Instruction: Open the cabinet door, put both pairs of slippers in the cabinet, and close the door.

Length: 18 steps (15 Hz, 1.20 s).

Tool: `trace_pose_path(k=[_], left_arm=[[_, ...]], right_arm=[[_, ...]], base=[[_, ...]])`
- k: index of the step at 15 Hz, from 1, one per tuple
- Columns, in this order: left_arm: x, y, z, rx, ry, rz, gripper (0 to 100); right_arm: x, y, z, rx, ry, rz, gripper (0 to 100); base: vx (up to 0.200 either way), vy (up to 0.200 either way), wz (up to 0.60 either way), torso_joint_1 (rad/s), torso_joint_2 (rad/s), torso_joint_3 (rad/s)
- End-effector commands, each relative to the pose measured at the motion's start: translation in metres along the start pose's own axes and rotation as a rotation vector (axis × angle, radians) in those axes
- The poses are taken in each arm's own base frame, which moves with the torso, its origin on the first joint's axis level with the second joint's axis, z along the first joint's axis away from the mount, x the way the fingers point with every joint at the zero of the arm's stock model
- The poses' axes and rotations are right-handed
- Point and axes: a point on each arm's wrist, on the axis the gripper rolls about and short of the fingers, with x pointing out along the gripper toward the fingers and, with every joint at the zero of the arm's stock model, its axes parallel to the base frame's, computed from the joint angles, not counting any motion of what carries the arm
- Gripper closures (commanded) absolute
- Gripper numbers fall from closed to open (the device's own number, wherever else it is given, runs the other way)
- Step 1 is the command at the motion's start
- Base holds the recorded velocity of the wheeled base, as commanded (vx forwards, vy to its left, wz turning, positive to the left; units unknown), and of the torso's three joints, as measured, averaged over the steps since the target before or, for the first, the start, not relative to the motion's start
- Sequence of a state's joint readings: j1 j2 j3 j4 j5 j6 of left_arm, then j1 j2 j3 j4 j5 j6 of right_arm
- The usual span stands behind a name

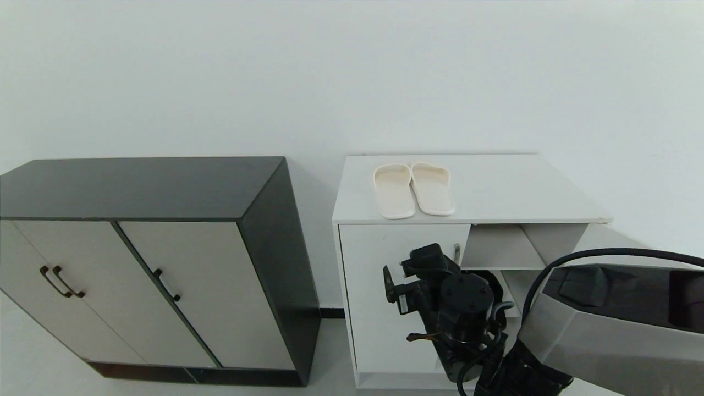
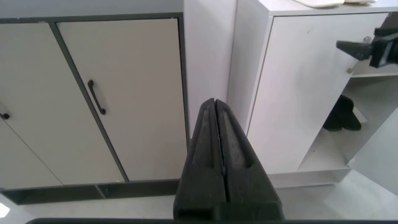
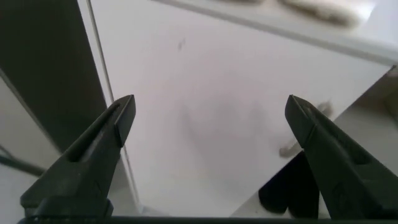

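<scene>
A cream pair of slippers [image 1: 413, 188] lies on top of the white cabinet [image 1: 495, 190]. The cabinet's door [image 1: 385, 308] is closed, with a small metal handle [image 1: 456, 253] at its right edge. A black pair of slippers [image 2: 345, 115] stands on a shelf in the open compartment beside the door. My right gripper [image 1: 395, 283] is open and hangs in front of the door, left of the handle; in the right wrist view its fingers [image 3: 106, 143] frame the door face, the handle [image 3: 291, 148] and the black slippers [image 3: 292, 186]. My left gripper [image 2: 216, 109] is shut on nothing, low and back from both cabinets.
A dark cabinet [image 1: 137, 187] with closed pale doors [image 1: 203, 291] and black handles stands left of the white one, with a narrow gap between them. A plain white wall runs behind. The white cabinet's upper right shelf [image 1: 500, 247] is open.
</scene>
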<state>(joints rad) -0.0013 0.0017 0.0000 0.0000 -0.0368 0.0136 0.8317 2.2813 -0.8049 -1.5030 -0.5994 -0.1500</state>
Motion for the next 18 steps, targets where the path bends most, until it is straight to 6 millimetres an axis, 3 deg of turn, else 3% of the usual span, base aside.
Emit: trace_pose_path(k=[1,4,7,10,13,18], left_arm=[[0.0,0.0,0.0,0.0,0.001,0.0,100],[0.0,0.0,0.0,0.0,0.001,0.0,100],[0.0,0.0,0.0,0.0,0.001,0.0,100],[0.0,0.0,0.0,0.0,0.001,0.0,100],[0.0,0.0,0.0,0.0,0.001,0.0,100],[0.0,0.0,0.0,0.0,0.001,0.0,100]], right_arm=[[0.001,0.002,-0.005,-0.018,0.012,0.003,0],[-0.004,0.006,0.029,0.063,0.063,0.033,0],[-0.019,-0.003,0.07,0.094,0.242,0.046,0],[-0.016,-0.003,0.111,0.249,0.286,-0.075,0],[-0.013,-0.003,0.12,0.299,0.217,-0.147,0],[-0.008,-0.01,0.089,0.203,0.123,-0.147,0]], base=[[0.0,0.0,0.0,0.046,-0.09,-0.051],[0.0,0.0,0.0,0.0,0.0,0.0],[0.0,0.0,0.0,0.0,0.0,0.0],[0.0,0.0,0.0,0.0,0.0,0.0],[0.0,0.0,0.0,0.0,0.0,0.0],[0.0,0.0,0.0,0.0,0.0,0.0]])
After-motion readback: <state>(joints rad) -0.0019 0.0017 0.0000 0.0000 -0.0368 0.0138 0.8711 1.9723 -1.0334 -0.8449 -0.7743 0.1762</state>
